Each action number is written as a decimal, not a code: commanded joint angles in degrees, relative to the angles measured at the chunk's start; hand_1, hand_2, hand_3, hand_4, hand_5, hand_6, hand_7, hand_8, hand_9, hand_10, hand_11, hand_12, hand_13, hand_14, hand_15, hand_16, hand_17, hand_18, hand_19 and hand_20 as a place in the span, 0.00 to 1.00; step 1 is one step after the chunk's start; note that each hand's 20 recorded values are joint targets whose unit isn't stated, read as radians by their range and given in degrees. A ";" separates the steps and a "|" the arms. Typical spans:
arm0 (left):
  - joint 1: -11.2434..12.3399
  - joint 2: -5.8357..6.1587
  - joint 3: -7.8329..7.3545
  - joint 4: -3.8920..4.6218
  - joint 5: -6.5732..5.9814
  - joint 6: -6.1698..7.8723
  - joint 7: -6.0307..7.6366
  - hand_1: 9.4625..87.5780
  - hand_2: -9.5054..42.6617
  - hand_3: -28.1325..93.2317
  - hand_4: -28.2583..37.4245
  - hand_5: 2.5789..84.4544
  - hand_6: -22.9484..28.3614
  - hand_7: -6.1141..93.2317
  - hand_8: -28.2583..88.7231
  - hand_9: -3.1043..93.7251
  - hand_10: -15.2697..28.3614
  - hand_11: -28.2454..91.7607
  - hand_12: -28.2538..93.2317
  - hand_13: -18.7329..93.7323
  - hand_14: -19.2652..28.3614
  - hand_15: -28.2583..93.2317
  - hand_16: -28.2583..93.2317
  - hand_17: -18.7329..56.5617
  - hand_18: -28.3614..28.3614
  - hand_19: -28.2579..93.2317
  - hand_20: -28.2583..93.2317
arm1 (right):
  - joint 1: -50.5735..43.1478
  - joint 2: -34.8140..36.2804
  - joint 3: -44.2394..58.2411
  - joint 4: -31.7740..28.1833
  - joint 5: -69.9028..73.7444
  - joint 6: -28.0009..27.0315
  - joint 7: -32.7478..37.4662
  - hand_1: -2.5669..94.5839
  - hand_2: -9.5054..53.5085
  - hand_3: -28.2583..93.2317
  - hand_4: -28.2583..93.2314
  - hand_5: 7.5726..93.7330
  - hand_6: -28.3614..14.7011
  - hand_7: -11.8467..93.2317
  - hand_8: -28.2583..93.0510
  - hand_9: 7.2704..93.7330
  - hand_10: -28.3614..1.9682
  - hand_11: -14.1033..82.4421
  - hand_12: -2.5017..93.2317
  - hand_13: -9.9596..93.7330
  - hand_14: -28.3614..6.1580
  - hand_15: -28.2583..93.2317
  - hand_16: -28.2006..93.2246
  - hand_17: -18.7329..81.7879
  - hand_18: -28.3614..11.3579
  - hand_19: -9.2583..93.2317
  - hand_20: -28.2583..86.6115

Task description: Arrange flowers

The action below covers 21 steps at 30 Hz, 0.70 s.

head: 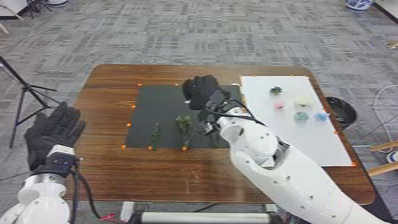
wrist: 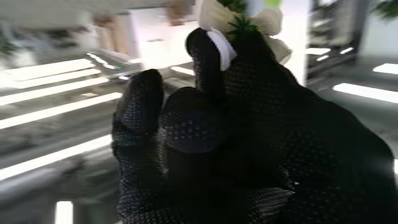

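**White flower pinched in right hand, over black mat**

Right wrist view: flower is at the fingertips, pale petals around a green centre, one petal between two of the gripping digits. Other fingers curled in. Rest of the flower hidden by the glove, can't tell how the stem runs.

Head view: right hand is over the mat's far right part, arm coming in across the table's near right corner. Mat sits just left of the middle of the table, nearer the far edge than the near one.

On the mat, toward its near edge: left green sprig, slim; middle green sprig, bushier; both roughly in line with the table's left edge. More greenery just beside the forearm, partly covered, can't tell its shape.

White sheet along the table's right edge. Loose group on its far half: dark green flower head farthest, pink flower head, cream flower head, mint flower head, blue flower head closest to the right edge.

Left hand at the table's left edge, fingers straight, holding nothing.

Off-table: black bin by the right edge, tripod on the left.
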 commanded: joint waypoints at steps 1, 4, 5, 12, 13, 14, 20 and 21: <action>-0.12 -0.20 -0.11 0.70 -1.34 0.95 0.36 0.17 0.53 0.81 0.00 0.50 0.58 0.19 0.16 0.39 0.66 0.40 0.29 0.40 0.64 0.41 0.18 0.19 0.68 0.42 0.32 | 1.45 -6.38 -4.12 5.34 -0.96 -2.95 -5.18 0.65 0.00 0.87 0.00 0.69 0.70 0.57 0.31 0.82 0.71 0.42 0.59 0.80 0.63 0.82 0.61 0.54 0.14 0.88 0.60; 1.08 0.14 -0.67 0.10 -1.79 1.21 1.37 0.16 0.55 0.79 0.00 0.50 0.58 0.19 0.16 0.39 0.67 0.40 0.29 0.40 0.64 0.41 0.18 0.19 0.68 0.42 0.32 | 1.98 -7.66 -5.85 5.63 -0.89 -2.02 -4.43 0.65 0.00 0.86 0.00 0.68 0.70 0.57 0.31 0.82 0.72 0.42 0.59 0.80 0.63 0.82 0.61 0.54 0.14 0.87 0.60; 1.66 0.03 -1.06 -0.17 -1.86 1.36 1.53 0.16 0.55 0.79 0.00 0.50 0.58 0.19 0.16 0.39 0.67 0.40 0.29 0.40 0.64 0.41 0.18 0.19 0.68 0.42 0.32 | 2.52 -8.01 -6.71 5.82 -0.40 -1.40 -4.07 0.65 0.00 0.86 0.00 0.68 0.70 0.57 0.30 0.82 0.72 0.42 0.59 0.80 0.63 0.82 0.61 0.54 0.14 0.87 0.60; 3.40 0.26 -1.90 -0.68 -2.04 1.58 2.84 0.14 0.57 0.81 0.00 0.50 0.59 0.18 0.16 0.39 0.67 0.40 0.29 0.40 0.64 0.41 0.18 0.19 0.68 0.42 0.32 | 4.75 -11.81 -9.46 9.78 2.10 1.36 -4.92 0.64 0.00 0.87 0.00 0.68 0.71 0.58 0.30 0.82 0.72 0.42 0.59 0.80 0.64 0.82 0.61 0.54 0.15 0.87 0.60; 3.52 0.10 -1.92 -0.71 -1.90 1.62 2.78 0.14 0.57 0.81 0.00 0.50 0.58 0.18 0.16 0.39 0.67 0.40 0.29 0.40 0.64 0.41 0.18 0.19 0.68 0.42 0.32 | 5.07 -12.06 -10.11 10.14 2.34 2.13 -5.02 0.64 0.00 0.86 0.00 0.68 0.71 0.58 0.30 0.82 0.73 0.42 0.59 0.80 0.64 0.82 0.61 0.54 0.15 0.87 0.60; 3.87 0.00 -2.15 -0.91 -1.85 1.54 2.67 0.14 0.57 0.81 0.00 0.50 0.58 0.18 0.16 0.39 0.67 0.40 0.29 0.40 0.64 0.41 0.18 0.19 0.68 0.42 0.32 | 5.35 -12.01 -11.07 10.06 2.53 2.93 -4.76 0.64 0.00 0.86 0.00 0.68 0.71 0.58 0.30 0.82 0.73 0.42 0.58 0.80 0.64 0.82 0.61 0.54 0.15 0.87 0.60; 2.46 -0.36 -1.11 -0.33 -1.05 1.06 2.03 0.14 0.56 0.81 0.00 0.50 0.58 0.18 0.16 0.39 0.66 0.40 0.29 0.40 0.64 0.41 0.18 0.19 0.68 0.42 0.32 | 5.63 -12.19 -13.02 10.90 1.26 3.09 -2.20 0.64 0.00 0.86 0.00 0.68 0.71 0.58 0.30 0.82 0.73 0.42 0.58 0.80 0.64 0.82 0.61 0.54 0.15 0.87 0.60; 2.73 -0.41 -1.22 -0.51 -0.99 1.13 2.03 0.14 0.56 0.82 0.00 0.50 0.58 0.18 0.16 0.39 0.66 0.40 0.29 0.40 0.64 0.41 0.18 0.19 0.68 0.42 0.32 | 5.60 -12.29 -13.25 10.92 1.10 2.90 -1.82 0.64 0.00 0.86 0.00 0.67 0.71 0.59 0.30 0.82 0.72 0.42 0.58 0.80 0.64 0.82 0.61 0.54 0.15 0.87 0.60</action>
